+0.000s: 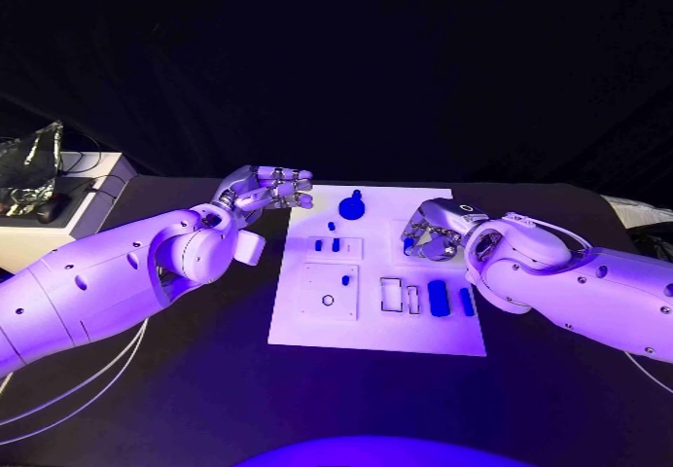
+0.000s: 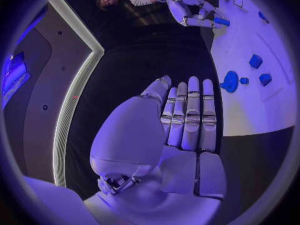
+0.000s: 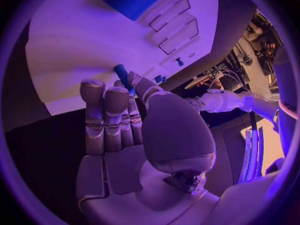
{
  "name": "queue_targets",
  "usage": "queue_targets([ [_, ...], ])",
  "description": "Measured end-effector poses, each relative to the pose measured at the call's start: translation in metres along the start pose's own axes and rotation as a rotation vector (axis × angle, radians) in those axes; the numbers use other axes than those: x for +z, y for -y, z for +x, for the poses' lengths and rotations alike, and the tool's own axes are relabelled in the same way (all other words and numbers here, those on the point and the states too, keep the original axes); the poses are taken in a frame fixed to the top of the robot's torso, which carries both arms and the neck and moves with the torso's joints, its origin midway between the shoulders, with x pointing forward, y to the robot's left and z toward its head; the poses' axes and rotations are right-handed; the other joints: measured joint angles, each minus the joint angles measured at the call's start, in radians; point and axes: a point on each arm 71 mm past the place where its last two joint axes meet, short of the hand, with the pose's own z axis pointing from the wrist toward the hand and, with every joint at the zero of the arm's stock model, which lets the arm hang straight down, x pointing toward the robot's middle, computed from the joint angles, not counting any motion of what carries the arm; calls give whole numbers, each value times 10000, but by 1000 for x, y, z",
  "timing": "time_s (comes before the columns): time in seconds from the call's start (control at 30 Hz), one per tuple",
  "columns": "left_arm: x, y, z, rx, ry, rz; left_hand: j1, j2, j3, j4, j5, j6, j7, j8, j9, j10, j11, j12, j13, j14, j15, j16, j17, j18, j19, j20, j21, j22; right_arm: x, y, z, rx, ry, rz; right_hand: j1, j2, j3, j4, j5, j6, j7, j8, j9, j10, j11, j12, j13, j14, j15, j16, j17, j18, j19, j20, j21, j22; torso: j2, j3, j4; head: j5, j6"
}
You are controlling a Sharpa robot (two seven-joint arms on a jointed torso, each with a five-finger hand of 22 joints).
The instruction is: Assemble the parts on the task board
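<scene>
Now the small blue part [image 3: 121, 71] sits pinched in the right robot hand [image 1: 438, 232], above the board's [image 1: 316, 331] right side; it should come down upright over its slot, slowly. The left robot hand [image 1: 269, 189] hovers released beside the board's far left corner, over the counter [image 1: 210, 389].

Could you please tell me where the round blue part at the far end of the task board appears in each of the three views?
Head view: the round blue part lies near the board's far edge, between the two hands.
Left wrist view: it lies on the board beyond the left hand's fingertips.
Right wrist view: I cannot pick it out with certainty.
Shared landmark: the white task board.
</scene>
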Motion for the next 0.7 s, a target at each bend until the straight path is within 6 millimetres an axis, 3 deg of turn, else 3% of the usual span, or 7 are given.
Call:
queue_targets([
  [0.37,0,-1,-1,10,29,-18,40,40,56,-56,0,0,0,0,0,0,0,0,0,0,0,0,-1,0,0,0,0,30,-8,0,-8,557,319,185,-78,79,381,-196,-298,13,7,-15,5,4,2,-58,-11,-1,0,40,-45,-86,-2,-71,287,-1,-8,-1,1,27,-9],
  [0.7,0,-1,-2,14,41,-46,40,40,56,-56,0,0,0,0,0,0,0,0,0,0,0,0,-2,0,1,0,-1,29,-19,-19,-16,1974,512,-89,-92,92,409,-222,-328,16,1,-56,13,7,5,-25,-5,0,0,39,-83,-116,15,-88,286,-3,-8,-5,-1,115,-18],
])
